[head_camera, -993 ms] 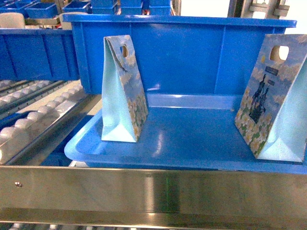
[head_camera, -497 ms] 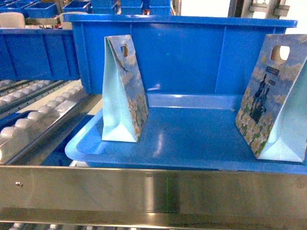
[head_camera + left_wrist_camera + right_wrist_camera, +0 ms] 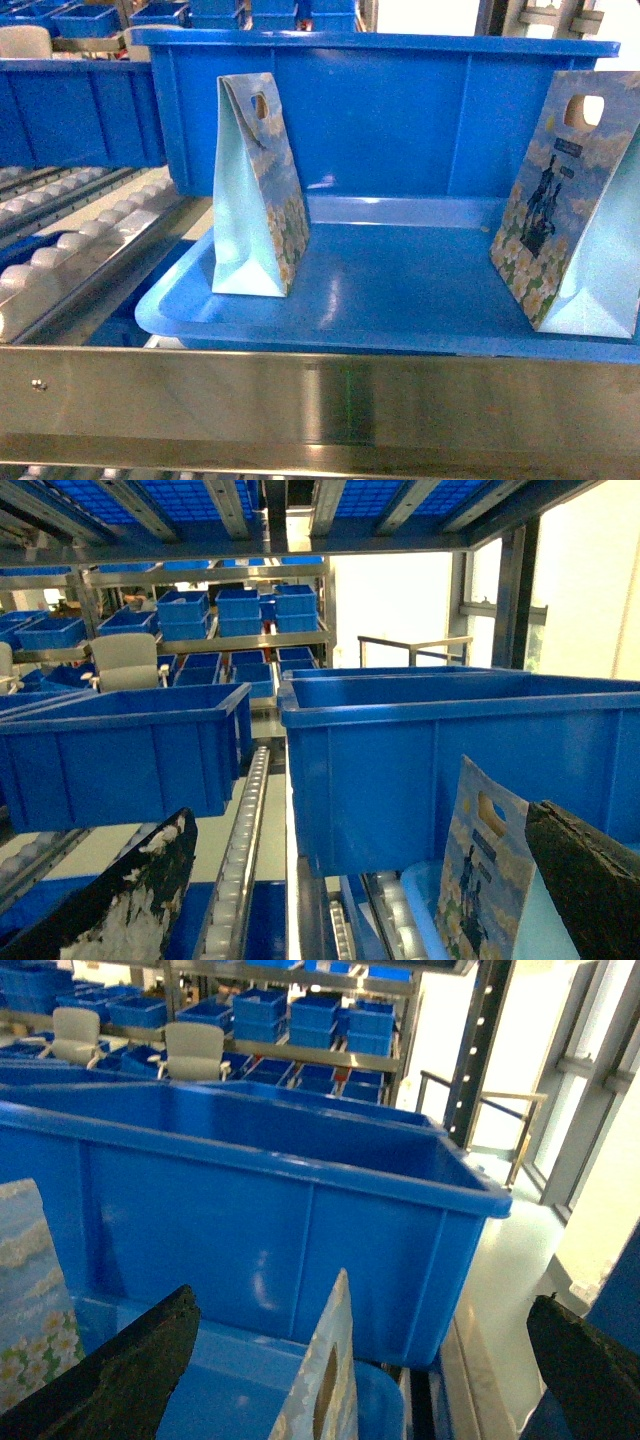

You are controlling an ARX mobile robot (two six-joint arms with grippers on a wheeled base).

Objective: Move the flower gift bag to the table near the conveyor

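A brushed steel rail [image 3: 320, 400] runs across the bottom of the head view, nearest the camera. Just behind it lies a shiny blue tray [image 3: 350, 325], shallow and wide. Two flower gift bags stand upright on the tray, well apart. The left gift bag [image 3: 255, 190] stands near the tray's left edge, turned so its pale blue side panel and its printed face with white flowers both show; a small cut-out handle sits near its folded top. The right gift bag [image 3: 560, 210] stands at the tray's right side, leaning slightly, showing clouds, a dark figure and white flowers, with a handle hole near the top.

To the left of the tray, the conveyor [image 3: 90, 245] slants away, its lanes lined with rows of small white rollers. Behind the tray sits a large blue bin [image 3: 400, 110], its wall rising just behind both bags. A second blue bin [image 3: 70, 110] sits further left, over the rollers.

Neither arm appears in the head view. In the left wrist view, the left gripper [image 3: 360, 890] shows two dark, worn fingers spread wide apart, holding nothing, with a gift bag low between them. In the right wrist view, the right gripper [image 3: 365, 1365] is likewise spread wide and holding nothing, a bag's edge between its fingers.

Far behind, racks hold many more small blue bins [image 3: 240, 610].
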